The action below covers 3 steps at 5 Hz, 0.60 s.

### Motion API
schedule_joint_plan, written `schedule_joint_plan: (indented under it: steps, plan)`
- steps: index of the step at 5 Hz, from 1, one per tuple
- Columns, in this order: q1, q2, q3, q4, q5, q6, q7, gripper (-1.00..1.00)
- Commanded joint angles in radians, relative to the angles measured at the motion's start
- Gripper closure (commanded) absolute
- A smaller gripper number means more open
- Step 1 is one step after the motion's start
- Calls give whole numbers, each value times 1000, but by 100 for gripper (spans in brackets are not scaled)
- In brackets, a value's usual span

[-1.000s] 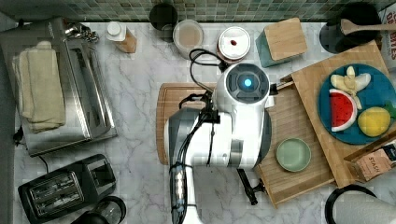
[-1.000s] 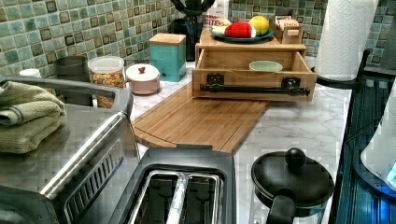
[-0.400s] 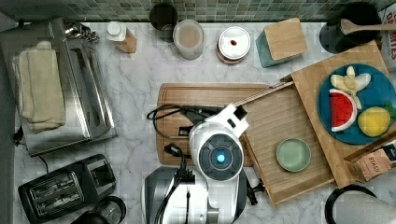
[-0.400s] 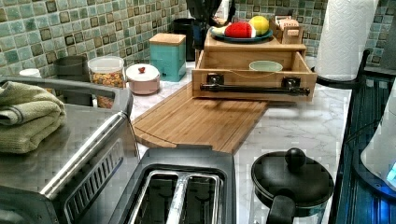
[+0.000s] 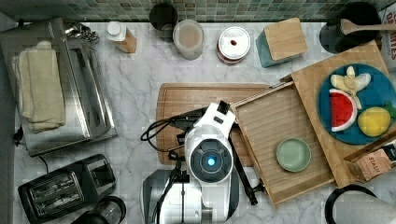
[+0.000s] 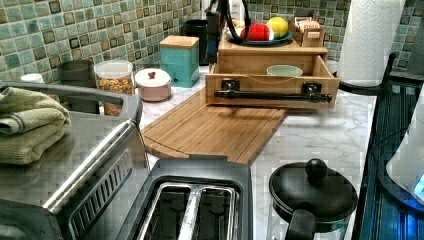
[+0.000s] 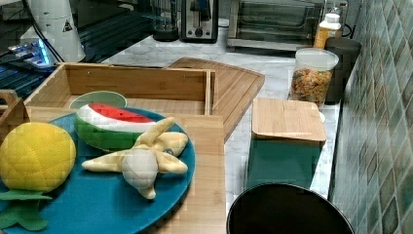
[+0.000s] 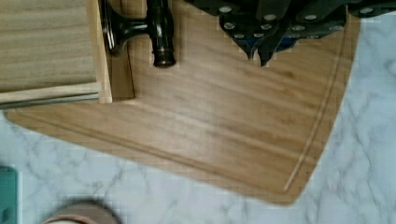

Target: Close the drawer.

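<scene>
drawer is pulled fully out over the cutting board with a green bowl inside, pincer looks pinched together near the black handle, so next it's probably just lining up and pushing the front in.

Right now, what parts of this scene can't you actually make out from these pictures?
- Top view: part of the cutting board is hidden under the arm.
- Wrist view: the gripper is cut off by the edge; open or shut, I can't tell.
- Right view: the green bowl sits half behind the toy watermelon.
</scene>
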Motion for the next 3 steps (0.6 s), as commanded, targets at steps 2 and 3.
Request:
schedule_joint_plan:
  steps: [2, 3]
  plan:
    - [15, 46, 21, -315, -161, 232, -9, 100]
    - [-3, 34, 10, -340, -214, 251, -16, 100]
